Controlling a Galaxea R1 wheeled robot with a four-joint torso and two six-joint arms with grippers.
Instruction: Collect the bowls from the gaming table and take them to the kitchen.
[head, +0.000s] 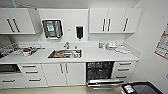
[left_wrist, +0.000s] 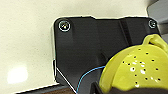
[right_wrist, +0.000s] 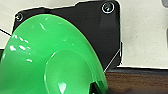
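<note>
The kitchen stands straight ahead in the head view, with a white countertop (head: 95, 54), a steel sink (head: 65, 53) and a dishwasher (head: 100, 71) whose door (head: 105, 82) hangs lowered. In the left wrist view the yellow bowl (left_wrist: 140, 70), speckled with dark dots, sits large over a black base, with my left gripper (left_wrist: 125, 90) shut on it. In the right wrist view the green bowl (right_wrist: 50, 57) sits tilted, with my right gripper (right_wrist: 96, 88) shut on its edge. The gaming table is out of view.
A dish rack (head: 11, 48) and a red item (head: 26, 52) sit on the counter's left end. Plates and bottles (head: 117, 47) stand at its right end. Wall cabinets (head: 110, 20) hang above. A dark box (head: 142, 88) stands low at the right, near the dishwasher door.
</note>
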